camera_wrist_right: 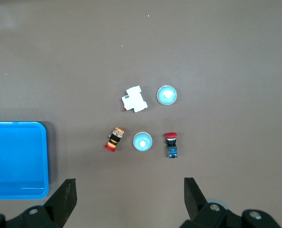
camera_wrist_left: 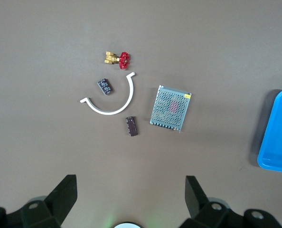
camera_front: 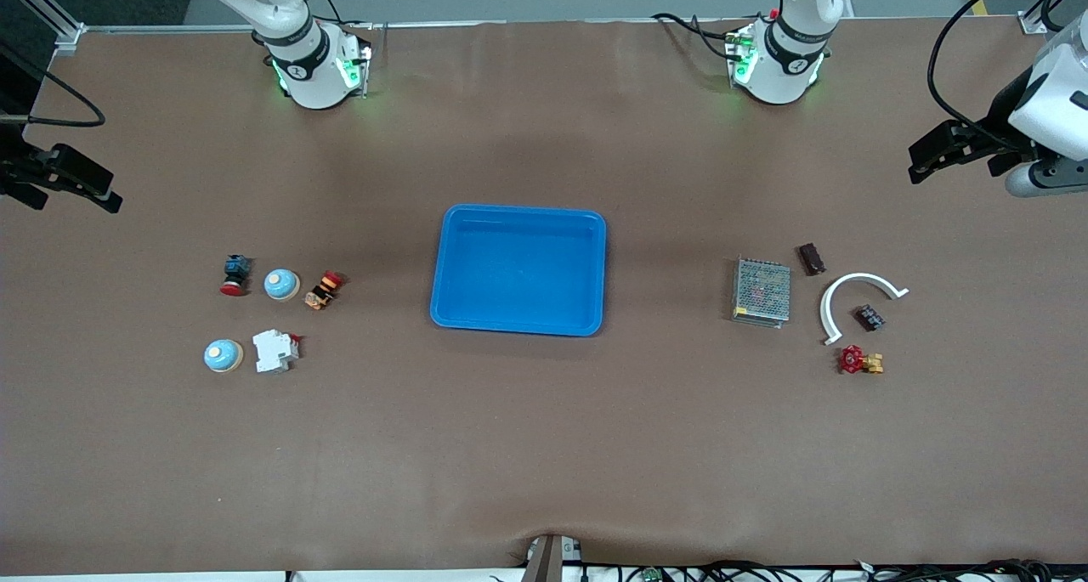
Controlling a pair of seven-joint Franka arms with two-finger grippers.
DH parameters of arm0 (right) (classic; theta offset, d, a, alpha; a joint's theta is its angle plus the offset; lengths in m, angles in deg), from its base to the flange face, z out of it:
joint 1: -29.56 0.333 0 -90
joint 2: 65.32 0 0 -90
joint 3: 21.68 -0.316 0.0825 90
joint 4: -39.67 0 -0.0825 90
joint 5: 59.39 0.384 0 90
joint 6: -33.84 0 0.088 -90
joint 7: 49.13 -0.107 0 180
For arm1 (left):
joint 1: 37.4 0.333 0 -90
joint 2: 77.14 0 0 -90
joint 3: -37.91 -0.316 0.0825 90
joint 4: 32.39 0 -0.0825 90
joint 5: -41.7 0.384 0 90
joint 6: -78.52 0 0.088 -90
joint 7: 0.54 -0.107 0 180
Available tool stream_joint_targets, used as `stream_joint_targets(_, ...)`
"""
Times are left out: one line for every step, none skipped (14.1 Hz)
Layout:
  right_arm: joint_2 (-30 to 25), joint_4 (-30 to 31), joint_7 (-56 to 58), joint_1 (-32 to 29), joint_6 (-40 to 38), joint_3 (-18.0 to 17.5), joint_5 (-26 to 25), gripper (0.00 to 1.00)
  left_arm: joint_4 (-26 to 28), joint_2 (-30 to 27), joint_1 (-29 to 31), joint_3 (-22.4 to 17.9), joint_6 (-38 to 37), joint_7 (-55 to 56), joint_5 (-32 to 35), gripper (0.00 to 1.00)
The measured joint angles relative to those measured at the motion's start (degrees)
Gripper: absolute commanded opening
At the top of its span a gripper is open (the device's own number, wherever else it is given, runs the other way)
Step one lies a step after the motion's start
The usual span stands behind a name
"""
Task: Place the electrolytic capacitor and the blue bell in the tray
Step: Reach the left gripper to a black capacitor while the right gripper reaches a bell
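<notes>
Nearest bell (camera_front: 223,355): blue, beside a white breaker (camera_front: 274,350), toward the right arm's end.
Second bell (camera_front: 281,284): slightly farther, between two red-capped buttons.
Tray (camera_front: 455,310): blue, mid-table, nothing in it.
Dark capacitor (camera_front: 812,258): toward the left arm's end, beside a metal mesh box (camera_front: 762,291).
Left gripper (camera_front: 952,151): raised over that end, fingers wide apart, holding nothing.
Right gripper (camera_front: 64,183): raised over its end, fingers wide apart, holding nothing.

Bright-blue tray (camera_front: 518,222), two pale-blue bells (camera_front: 281,284) with white buttons, white circuit breaker (camera_front: 274,350), red-capped blue pushbutton (camera_front: 235,274), silver mesh-patterned power supply (camera_front: 762,291), white curved strip (camera_front: 855,297), red-handled brass valve (camera_front: 860,361), brown surface (camera_front: 544,446)
</notes>
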Motion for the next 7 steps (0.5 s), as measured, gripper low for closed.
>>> stream_joint_targets(0.0,0.0,0.0,0.0,0.0,0.0,0.0,1.0,0.0,0.0,0.0,0.0,0.0,0.0,0.0,1.0)
stream_joint_targets(0.0,0.0,0.0,0.0,0.0,0.0,0.0,1.0,0.0,0.0,0.0,0.0,0.0,0.0,0.0,1.0)
stream_joint_targets(0.0,0.0,0.0,0.0,0.0,0.0,0.0,1.0,0.0,0.0,0.0,0.0,-0.1,0.0,0.1,1.0)
stream_joint_targets(0.0,0.0,0.0,0.0,0.0,0.0,0.0,1.0,0.0,0.1,0.0,0.0,-0.1,0.0,0.3,1.0)
stream_joint_targets(0.0,0.0,0.0,0.0,0.0,0.0,0.0,1.0,0.0,0.3,0.0,0.0,-0.3,0.0,0.7,1.0)
stream_joint_targets(0.0,0.0,0.0,0.0,0.0,0.0,0.0,1.0,0.2,0.7,0.0,0.0,-0.9,0.0,0.9,1.0)
stream_joint_targets(0.0,0.0,0.0,0.0,0.0,0.0,0.0,1.0,0.7,1.2,0.0,0.1,-1.9,0.0,0.9,1.0)
